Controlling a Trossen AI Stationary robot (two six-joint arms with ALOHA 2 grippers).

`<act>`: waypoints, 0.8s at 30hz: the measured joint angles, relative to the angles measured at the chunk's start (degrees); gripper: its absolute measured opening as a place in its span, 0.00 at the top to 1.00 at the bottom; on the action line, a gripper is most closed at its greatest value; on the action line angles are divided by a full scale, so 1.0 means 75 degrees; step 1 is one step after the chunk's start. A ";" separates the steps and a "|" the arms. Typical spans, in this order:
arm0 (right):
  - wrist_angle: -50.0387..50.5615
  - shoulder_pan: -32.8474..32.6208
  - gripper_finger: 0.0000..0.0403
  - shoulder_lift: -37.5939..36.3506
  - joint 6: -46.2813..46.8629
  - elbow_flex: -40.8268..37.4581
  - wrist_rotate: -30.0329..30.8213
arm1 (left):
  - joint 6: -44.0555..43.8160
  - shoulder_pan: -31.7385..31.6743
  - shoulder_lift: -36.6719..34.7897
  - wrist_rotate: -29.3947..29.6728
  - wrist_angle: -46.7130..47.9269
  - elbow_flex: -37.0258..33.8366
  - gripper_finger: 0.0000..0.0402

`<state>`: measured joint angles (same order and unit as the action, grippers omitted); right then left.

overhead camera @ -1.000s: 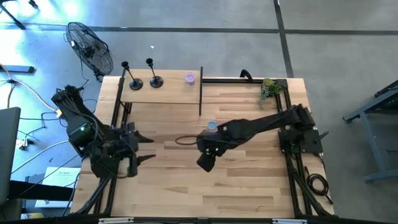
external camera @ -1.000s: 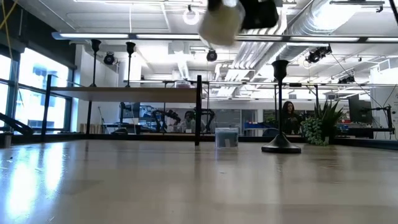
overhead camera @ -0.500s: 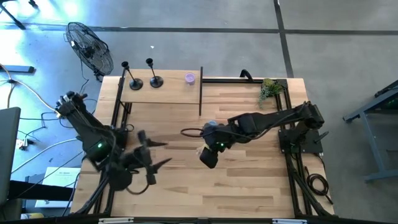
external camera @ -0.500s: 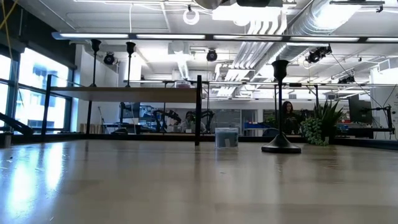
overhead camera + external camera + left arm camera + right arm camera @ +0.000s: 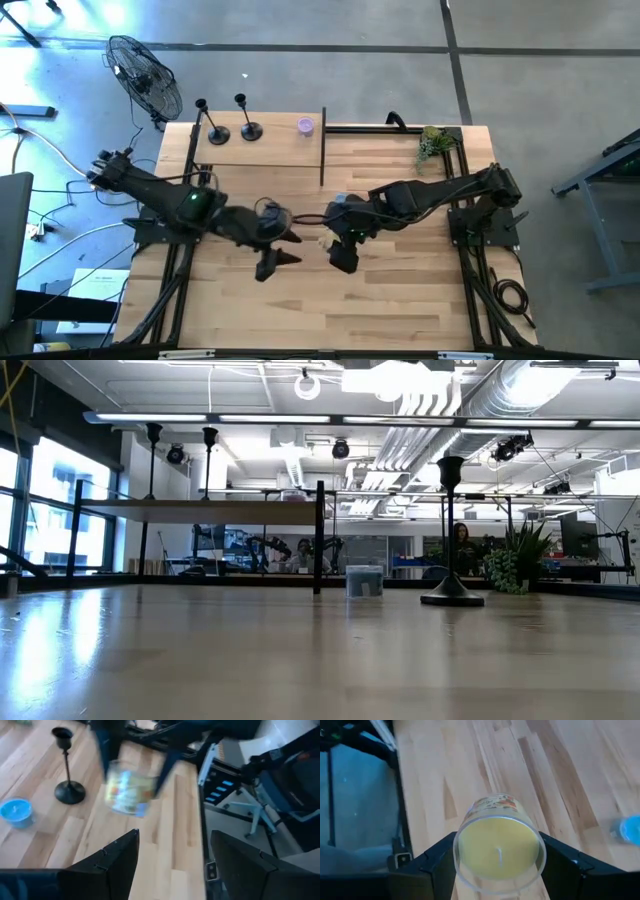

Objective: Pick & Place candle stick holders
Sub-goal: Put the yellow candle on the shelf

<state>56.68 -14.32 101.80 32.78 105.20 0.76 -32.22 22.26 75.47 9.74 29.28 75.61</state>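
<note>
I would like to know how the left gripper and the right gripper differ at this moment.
The right gripper holds a jar candle of yellow wax in clear glass, while the left gripper holds nothing. The right gripper's fingers are shut on the jar's sides, while the left gripper's fingers stand partly open. Both are over the middle of the wooden table, close to each other.

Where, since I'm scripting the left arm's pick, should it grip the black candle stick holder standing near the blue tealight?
Probably mid-stem, coming in level from the side: the black candle stick holder stands upright, its stem thin, its round base flat and low. The left gripper is open.
</note>
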 joint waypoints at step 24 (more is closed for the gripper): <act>0.1069 0.0028 0.45 0.0000 -0.0639 0.1024 0.0304 | 0.1481 -0.1070 0.0716 -0.1205 -0.1689 -0.0009 0.40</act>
<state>64.70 -14.11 101.80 27.99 112.88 3.05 -21.12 14.24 80.84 0.70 16.61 75.55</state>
